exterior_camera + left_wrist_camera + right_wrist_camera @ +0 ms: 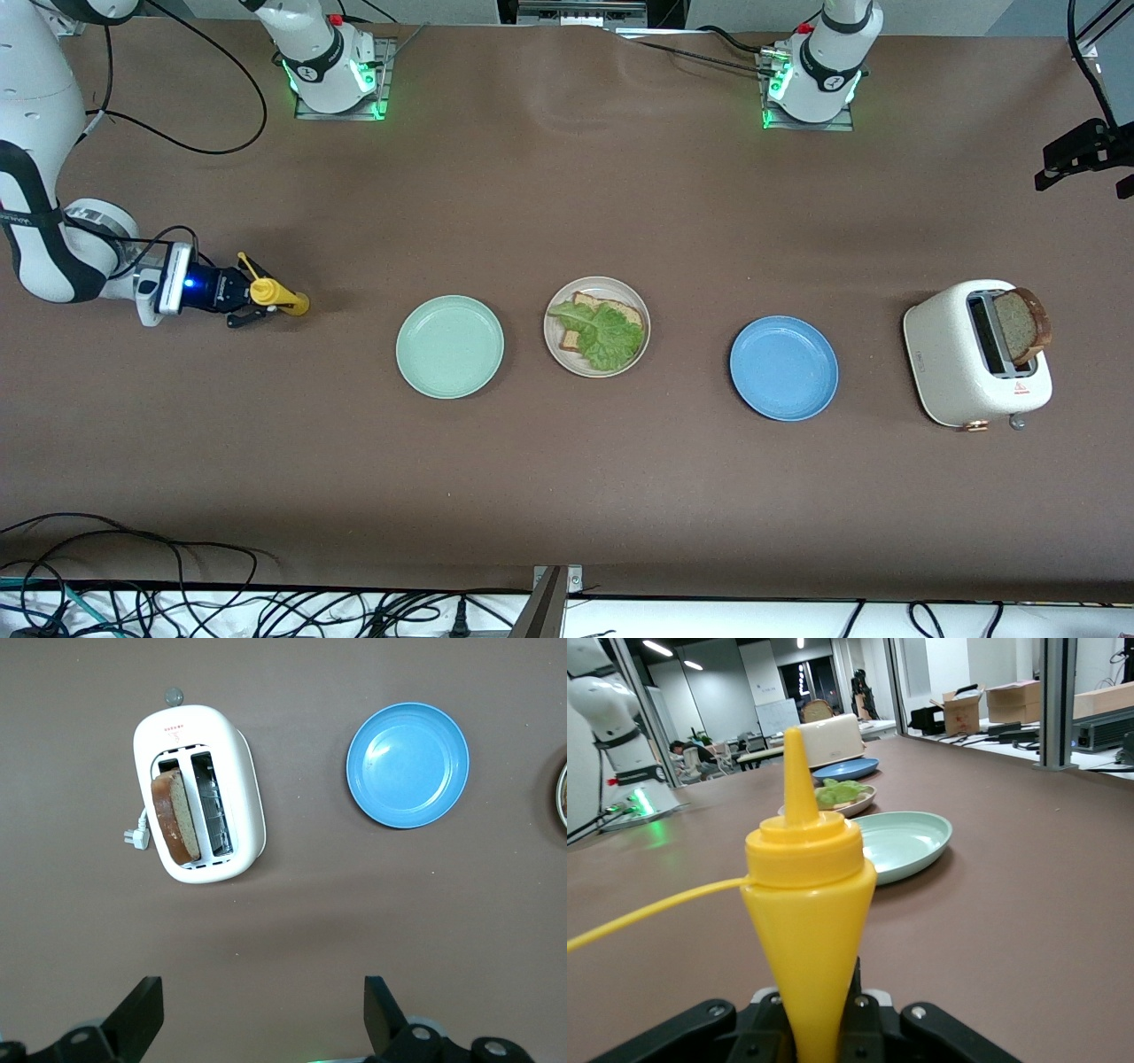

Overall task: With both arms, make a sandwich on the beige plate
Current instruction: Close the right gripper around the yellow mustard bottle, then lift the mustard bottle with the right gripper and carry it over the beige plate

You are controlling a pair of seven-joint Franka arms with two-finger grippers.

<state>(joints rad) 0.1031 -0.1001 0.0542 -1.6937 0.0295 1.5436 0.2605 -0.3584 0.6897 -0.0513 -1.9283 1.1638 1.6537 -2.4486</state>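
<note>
Right gripper (257,304) clamps a yellow squeeze bottle (275,294), nozzle pointing up, beside three plates in a row: mint green plate (449,346), beige plate (596,326) at centre carrying one bread slice (611,312) under lettuce (607,335), blue plate (783,368). At three o'clock, the toaster (948,372) holds a second slice (1023,324); its writing is unreadable. Left gripper (261,1019) hangs above with jaws wide.

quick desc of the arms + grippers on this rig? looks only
Two glossy white arms with dark grey joint bands and black cables; green lights glow at both bases, each with a red button. The right gripper is black, two-fingered, behind a white wrist block with a blue light. The left gripper shows two black fingers.
</note>
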